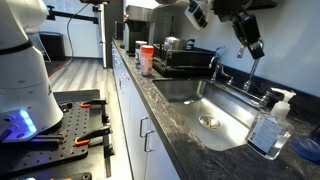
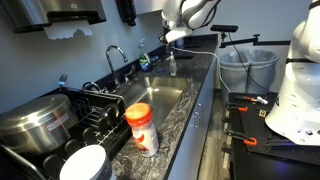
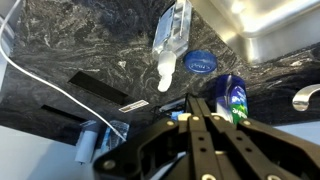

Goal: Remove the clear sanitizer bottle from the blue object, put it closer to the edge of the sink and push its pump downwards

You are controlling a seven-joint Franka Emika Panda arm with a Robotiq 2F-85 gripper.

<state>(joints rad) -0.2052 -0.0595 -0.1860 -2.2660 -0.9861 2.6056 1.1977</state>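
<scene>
Landmark: the sink, set in the dark stone countertop.
Task's thing: the clear sanitizer bottle stands upright on the countertop, right at the sink's rim by the corner nearest the faucet.
Blue object: the blue object lies on the countertop just beside the bottle, on the side away from the sink. The bottle's base appears clear of it.
Step in hand: judging from that layout, only the press on the pump is left.
Fingers: the gripper has its two fingers pressed together. They pinch nothing and touch nothing.
Gripper's place: it hangs well above the countertop, with the pump above and left of its fingertips in the wrist view.
Risk, off-centre press: the pump head is small and the fingertip narrow. A descent that lands on the nozzle or the head's edge would likely slip off.
Risk, tipping: the bottle is slim, light and unsupported. A sideways shove could topple it into the sink or onto the blue object.
Risk, neighbours: a green-and-blue bottle stands near the sink's corner too. A wide approach could knock it.
Risk, depth: pressing beyond the pump's travel would load the bottle against the stone and might skid it.
</scene>
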